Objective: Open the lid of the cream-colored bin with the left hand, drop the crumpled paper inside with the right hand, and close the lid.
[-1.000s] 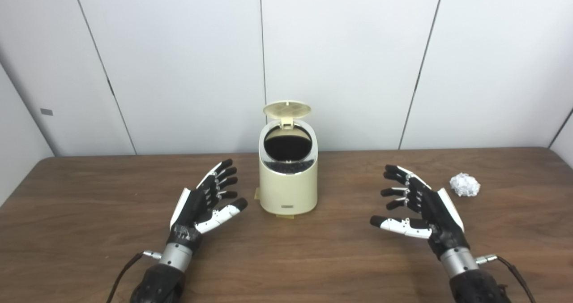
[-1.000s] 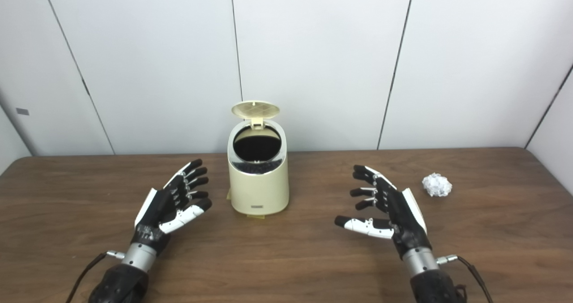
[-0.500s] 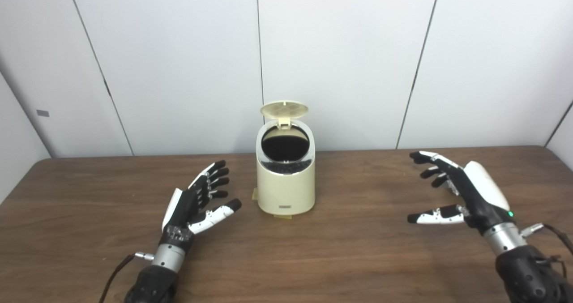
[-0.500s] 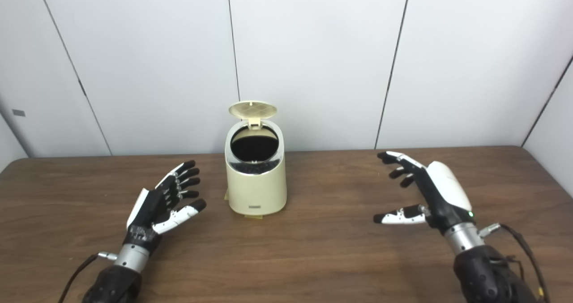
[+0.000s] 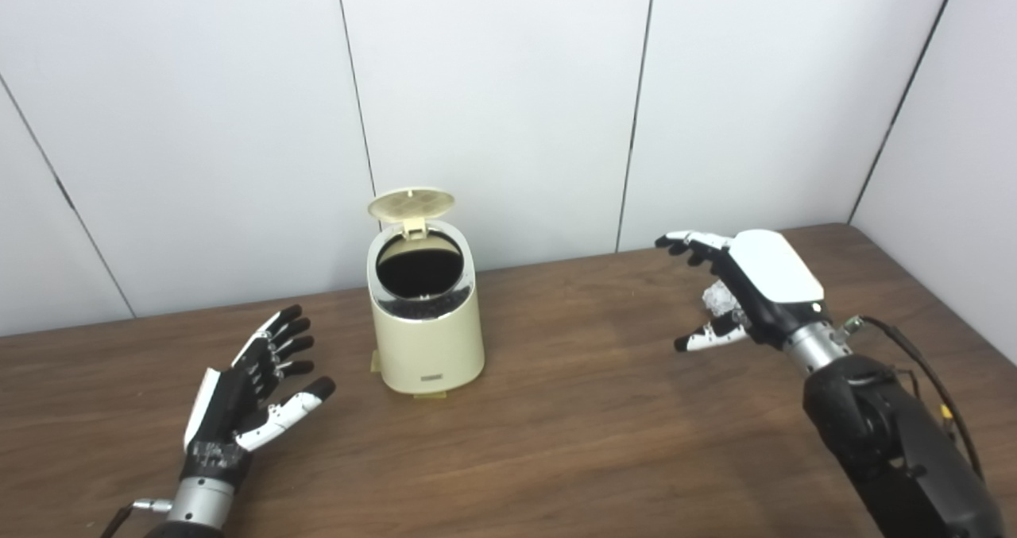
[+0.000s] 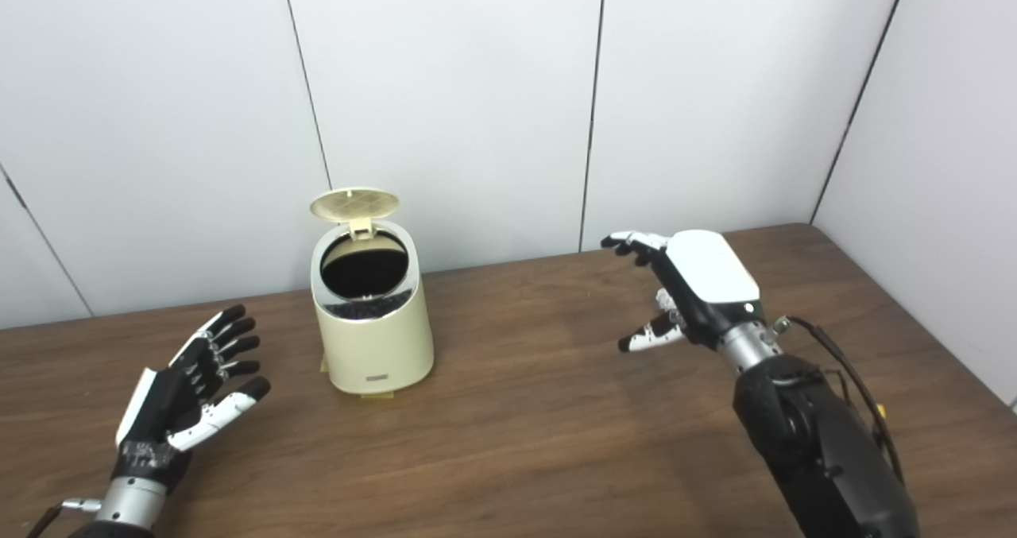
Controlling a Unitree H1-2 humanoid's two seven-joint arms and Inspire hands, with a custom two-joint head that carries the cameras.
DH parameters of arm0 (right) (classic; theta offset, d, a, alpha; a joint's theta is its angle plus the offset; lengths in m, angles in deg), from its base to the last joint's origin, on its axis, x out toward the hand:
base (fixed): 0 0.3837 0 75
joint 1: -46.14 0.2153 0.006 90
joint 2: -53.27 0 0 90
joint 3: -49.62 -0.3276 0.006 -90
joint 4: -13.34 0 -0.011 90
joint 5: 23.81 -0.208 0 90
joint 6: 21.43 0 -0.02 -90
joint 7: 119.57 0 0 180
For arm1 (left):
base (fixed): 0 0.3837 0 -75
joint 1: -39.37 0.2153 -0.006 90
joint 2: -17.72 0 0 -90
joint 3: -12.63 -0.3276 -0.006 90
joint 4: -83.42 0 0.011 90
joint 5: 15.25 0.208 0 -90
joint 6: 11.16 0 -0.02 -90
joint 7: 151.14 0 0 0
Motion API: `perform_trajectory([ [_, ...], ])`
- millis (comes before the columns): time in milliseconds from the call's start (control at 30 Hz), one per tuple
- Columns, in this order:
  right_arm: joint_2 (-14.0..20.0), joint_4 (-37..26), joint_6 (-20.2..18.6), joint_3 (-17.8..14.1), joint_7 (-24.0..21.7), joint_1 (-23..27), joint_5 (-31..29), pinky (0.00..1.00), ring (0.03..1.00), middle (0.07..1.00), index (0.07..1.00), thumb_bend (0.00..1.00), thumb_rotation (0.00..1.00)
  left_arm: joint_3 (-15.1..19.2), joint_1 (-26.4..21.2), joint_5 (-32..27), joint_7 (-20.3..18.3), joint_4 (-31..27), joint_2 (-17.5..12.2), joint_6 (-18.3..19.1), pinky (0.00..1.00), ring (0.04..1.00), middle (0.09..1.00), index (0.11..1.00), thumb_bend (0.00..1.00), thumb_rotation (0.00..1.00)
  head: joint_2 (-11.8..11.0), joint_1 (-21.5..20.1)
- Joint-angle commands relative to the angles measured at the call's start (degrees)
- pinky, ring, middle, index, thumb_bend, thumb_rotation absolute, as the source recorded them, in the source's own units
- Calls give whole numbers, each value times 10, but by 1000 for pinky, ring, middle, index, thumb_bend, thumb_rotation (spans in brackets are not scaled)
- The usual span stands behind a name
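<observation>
- White wall panels [image 5: 493,85] with dark vertical seams stand behind a dark brown wood-grain table [image 5: 556,443], and a further white panel closes off the far right side.
- At the far left, the left hand [image 5: 246,395] hovers low over the table near its front edge, palm turned inward toward the middle, fingers spread and thumb held out to the side; it holds nothing and touches nothing.
- A bare metal wrist [image 5: 195,502] joins this hand to its dark forearm at the bottom edge of the view.
- To the right of the left hand, and well apart from it, the cream-colored bin [image 5: 427,339] stands upright on the table toward the back, near the wall.
- Its round lid [image 5: 411,203] is already swung up on the rear hinge and stands raised behind the opening, its ribbed underside facing forward.
- The bin's mouth [image 5: 419,261] shows a dark interior inside a shiny metal rim.
- A wide stretch of table lies between the bin and the right hand.
- The right hand [image 5: 747,284] is raised above the table at the right, its white back facing up, fingers extended and apart, thumb pointing down and to the left.
- The crumpled paper [image 5: 719,298] lies directly under this hand's palm, mostly hidden; only a small white, wrinkled part shows between the thumb and fingers. Whether the hand touches it cannot be told, and the fingers are not closed around it.
- The right arm's black forearm [image 5: 890,443] and a cable run off the bottom right corner.
</observation>
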Motion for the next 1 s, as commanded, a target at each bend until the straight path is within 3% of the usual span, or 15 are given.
perform_trajectory([
  [0, 16, -22, -37, -2, -18, 38, 22, 558, 697, 767, 776, 867, 82, 3, -1, 0, -1, 16, -12, -16, 747, 831, 865, 926, 822, 352, 0, -10],
  [233, 35, 5, -147, 29, -144, 84, 67, 743, 834, 846, 797, 861, 157, 4, 0, -2, -1, 6, -17, 2, 789, 850, 871, 923, 830, 349, -4, -24],
  [467, 54, 72, -143, 57, -170, 118, 52, 694, 827, 873, 813, 867, 232, 4, 1, -8, -9, 5, -22, 2, 806, 865, 879, 929, 792, 315, -4, -22],
  [600, 58, 114, -132, 69, -162, 132, 36, 638, 794, 866, 810, 881, 233, 6, 3, -3, -6, 3, -22, 1, 799, 851, 867, 918, 802, 320, -4, -24],
  [800, 43, 178, -109, 69, -70, 139, 25, 565, 704, 775, 751, 839, 166, 7, 9, -1, -5, -14, -19, 12, 797, 852, 872, 924, 796, 295, -6, -24],
  [967, 45, 203, -113, 81, -62, 145, 19, 585, 724, 770, 760, 816, 153, 8, 9, -6, -7, -23, -17, 23, 809, 861, 879, 921, 800, 298, -5, -21],
])
